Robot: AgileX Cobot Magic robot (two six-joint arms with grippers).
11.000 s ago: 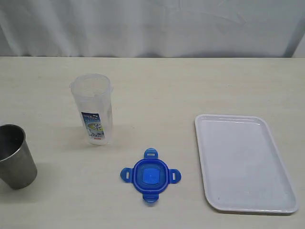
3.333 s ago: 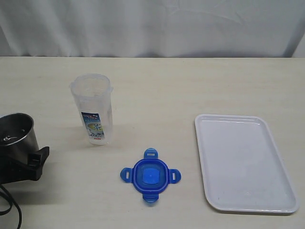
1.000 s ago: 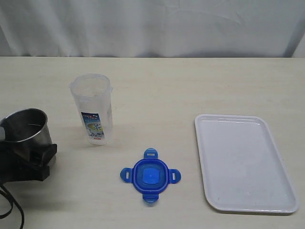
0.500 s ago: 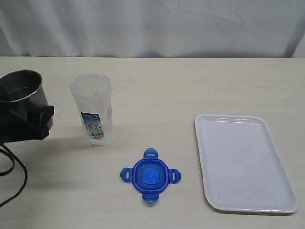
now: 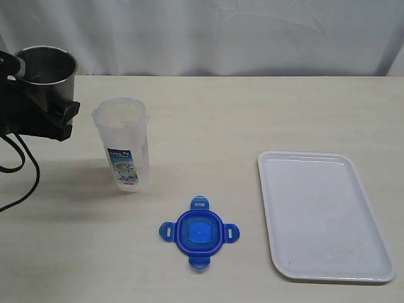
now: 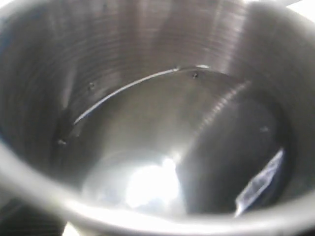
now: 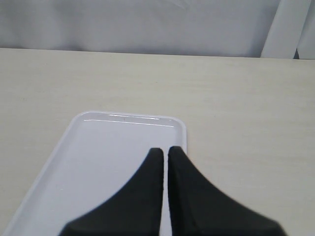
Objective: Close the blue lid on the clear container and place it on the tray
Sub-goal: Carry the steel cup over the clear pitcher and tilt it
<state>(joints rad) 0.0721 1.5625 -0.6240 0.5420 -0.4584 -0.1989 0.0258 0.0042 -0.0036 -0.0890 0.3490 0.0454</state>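
Notably, lid lay apart from its canister, with one gripper taken up by a cup

Item 1, the blue lid (image 5: 199,232): lay flat on the table (image 5: 252,113), four tabs splayed outward, sticker face up. It sat between the clear container (image 5: 123,145) and the tray (image 5: 322,214), touching neither.

Item 2, the clear container: stood upright, long axis vertical, mouth open and uncovered, label low on its side. It was well apart from the tray, and the lid lay off toward its tray side and nearer the front edge.

Item 3, the tray: flat on the table at the right of the exterior view, with nothing resting on it.

Item 4, the left gripper (image 5: 44,95): fingers clamped round the grey steel cup (image 5: 45,63), which was held up off the table just beside the container, on the side away from the tray. Its wrist view was filled by the cup's interior (image 6: 162,147).

Item 5, the right gripper (image 7: 165,155): fingers pressed together with nothing between them, hanging over the tray (image 7: 98,147) in its own wrist view (it did not appear in the exterior view).

Assessment: the lid lay on the right arm's side of the container, and that gripper was free, so it looked the better placed to fetch the lid. Its fingers would have had to part first and come down on a flat, low thing. The lid then needed carrying across to sit square over the vertical mouth
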